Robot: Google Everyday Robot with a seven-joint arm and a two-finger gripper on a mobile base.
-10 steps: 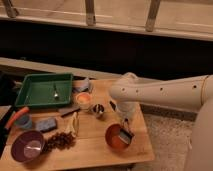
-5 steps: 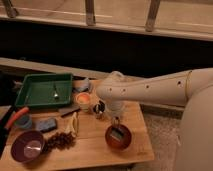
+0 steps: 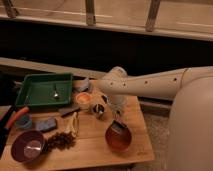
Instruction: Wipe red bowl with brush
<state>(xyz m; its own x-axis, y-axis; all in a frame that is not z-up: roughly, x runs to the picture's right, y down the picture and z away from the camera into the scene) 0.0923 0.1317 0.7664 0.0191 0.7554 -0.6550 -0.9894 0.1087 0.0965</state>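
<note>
One white arm [image 3: 150,87] comes in from the right, bends at the wrist and drops down over the bench [image 3: 92,146]. Claw [image 3: 118,123] points down, low over the far rim of the red bowl [image 3: 119,140]. The claw is shut; cannot tell whether it has a grip on anything.

Brush [image 3: 119,129]: small dark shape with a greyish patch, right at the claw's tip, just inside the bowl's far edge. Cannot tell whether it touches the bowl's inner wall.

Red bowl: directly under the claw, upright, glossy, coppery inside, near the bench's front right edge.

Left of the claw:
- small dark cup [image 3: 98,109], close by, slightly further back
- pale-orange cup [image 3: 83,100], beyond the dark cup
- pale yellow banana [image 3: 74,124], lying on the bench
- dark cluster, grape-like [image 3: 61,141], nearer the front than the banana
- blue sponge [image 3: 47,124], further left
- purple-maroon bowl [image 3: 27,146], far left, front corner
- orange-handled tool [image 3: 17,118], far left edge

Left and behind the claw: green tray [image 3: 30,82], with a small spoon-like item [image 3: 56,93] in it.
</note>
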